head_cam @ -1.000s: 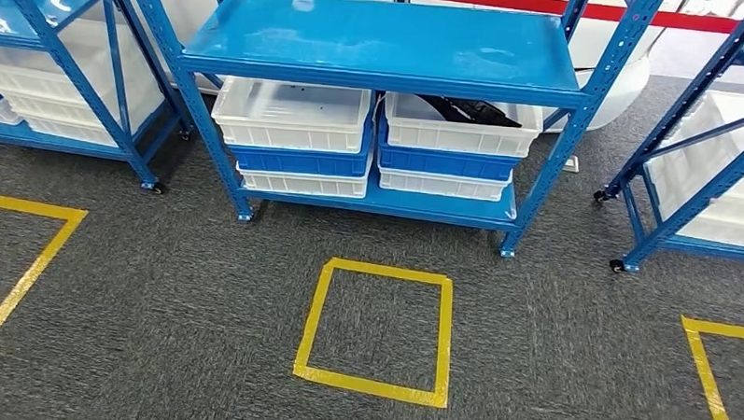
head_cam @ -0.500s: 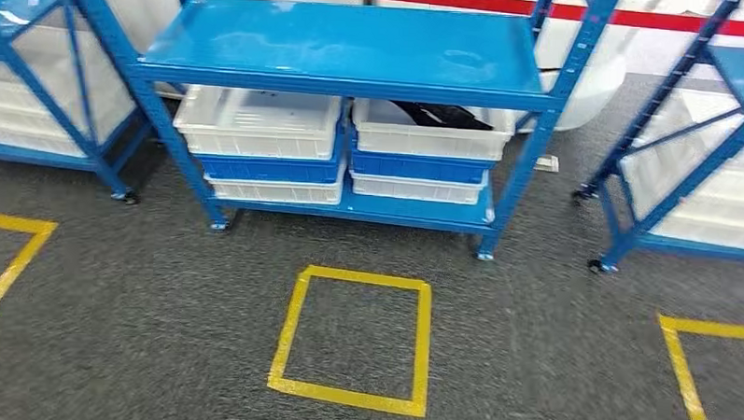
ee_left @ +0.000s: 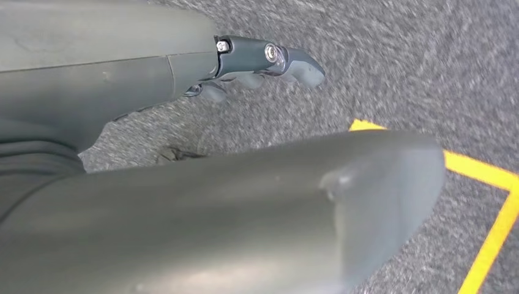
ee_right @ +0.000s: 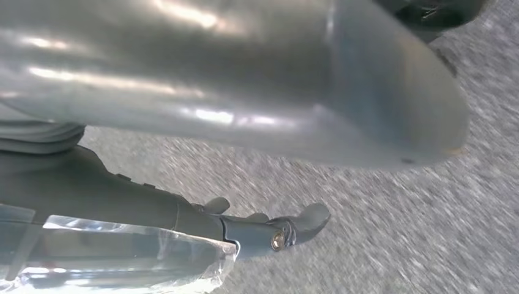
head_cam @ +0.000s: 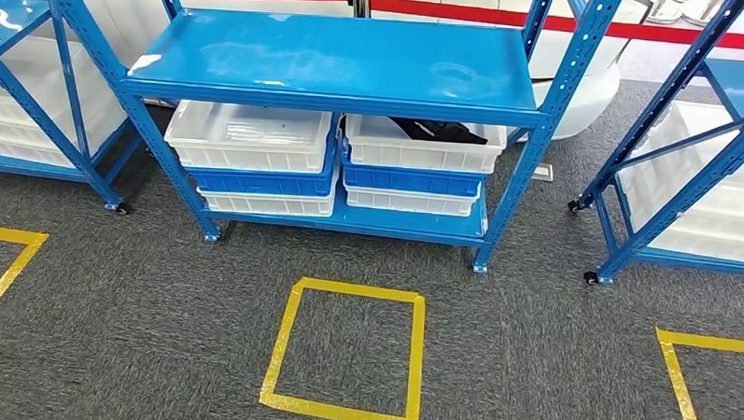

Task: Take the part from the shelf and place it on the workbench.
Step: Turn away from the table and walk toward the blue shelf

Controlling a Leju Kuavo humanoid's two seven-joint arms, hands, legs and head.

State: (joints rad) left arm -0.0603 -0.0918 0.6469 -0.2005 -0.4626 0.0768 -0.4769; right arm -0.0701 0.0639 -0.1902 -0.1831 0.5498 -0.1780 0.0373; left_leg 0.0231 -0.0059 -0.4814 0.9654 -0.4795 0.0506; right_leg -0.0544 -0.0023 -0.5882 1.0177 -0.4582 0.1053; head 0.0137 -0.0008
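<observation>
Approach stage: dark part [head_cam: 438, 130] lying in upper right white bin [head_cam: 422, 144] on blue shelf [head_cam: 341, 55]. Left hand [ee_left: 257, 67] and right hand [ee_right: 269, 229] hanging floorward, fingers loose, grasping nothing.

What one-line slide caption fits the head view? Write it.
Blue shelf holding stacked bins, black part in the upper right bin, yellow floor square in front.

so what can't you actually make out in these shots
- Black part in the upper right white bin, head view: the top shelf and the bin wall hide most of it, so its shape is unclear.
- Side racks, head view: cut off by the picture edges.
- Left hand, left wrist view: blurred and partly hidden.
- Right hand, right wrist view: blurred, with clear plastic beside it.
</observation>
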